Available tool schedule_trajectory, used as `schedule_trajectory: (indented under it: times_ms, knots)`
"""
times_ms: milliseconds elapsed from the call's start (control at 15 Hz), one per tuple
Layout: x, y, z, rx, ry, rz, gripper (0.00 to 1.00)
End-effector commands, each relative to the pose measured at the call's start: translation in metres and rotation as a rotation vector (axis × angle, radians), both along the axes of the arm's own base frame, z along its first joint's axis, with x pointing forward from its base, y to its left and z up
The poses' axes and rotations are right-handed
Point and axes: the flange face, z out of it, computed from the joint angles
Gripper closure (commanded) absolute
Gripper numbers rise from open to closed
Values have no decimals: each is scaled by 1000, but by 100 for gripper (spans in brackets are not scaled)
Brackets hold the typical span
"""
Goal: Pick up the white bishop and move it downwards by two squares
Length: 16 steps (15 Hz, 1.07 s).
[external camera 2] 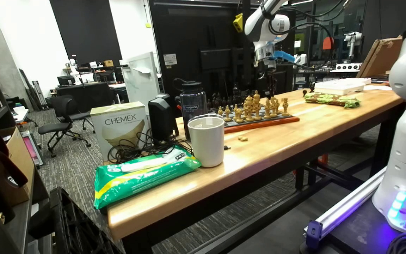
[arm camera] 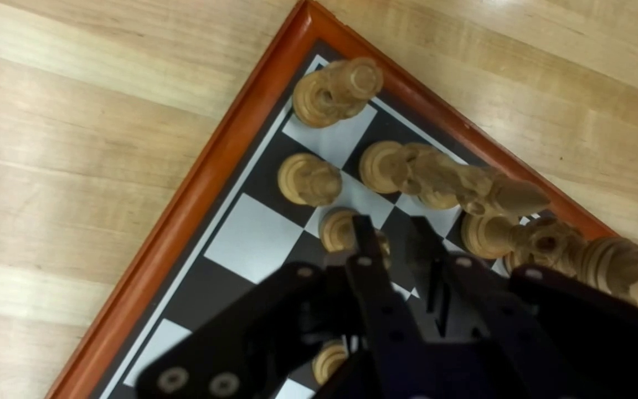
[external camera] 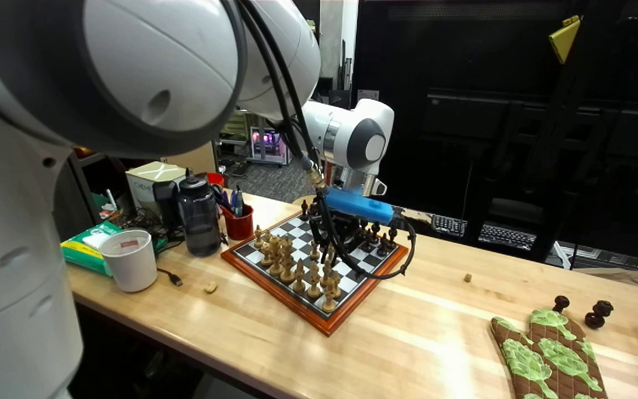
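Note:
The chessboard, with its reddish-brown frame (arm camera: 197,166), stands on the wooden table; the frame also shows in an exterior view (external camera: 286,293). Its squares alternate light (arm camera: 255,238) and dark (arm camera: 208,293). Light wooden pieces crowd the near side, among them a corner piece (arm camera: 310,102), a short piece (arm camera: 305,180) and a tall group (arm camera: 435,172). Which one is the white bishop I cannot tell. My gripper (arm camera: 392,221) is partly open just above the board, with part of a light piece visible between its fingertips. One finger partly hides a light piece (arm camera: 334,230). Another base (arm camera: 330,360) shows below the gripper.
Dark pieces (external camera: 382,241) stand at the board's far side. A red pen cup (external camera: 240,224), dark bottle (external camera: 198,219) and white cup (external camera: 130,263) stand beside the board. An oven mitt (external camera: 551,354) and loose dark pieces (external camera: 597,315) lie on the table's other side.

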Motion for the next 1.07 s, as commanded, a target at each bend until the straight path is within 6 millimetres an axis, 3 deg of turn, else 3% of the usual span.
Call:
schedule_trajectory:
  times_ms: [0, 67, 133, 200, 333, 600, 1000]
  knots:
    - [-7, 3, 25, -28, -30, 19, 60]
    - [-8, 3, 31, -36, -40, 20, 57]
    - [-10, 4, 36, -42, -50, 21, 41]
    - [-14, 6, 45, -49, -63, 20, 32]
    - [-22, 10, 62, -66, -95, -12, 27]
    - [-50, 26, 88, -98, -175, -76, 2]
    - [-121, 53, 113, -176, -229, -146, 0]
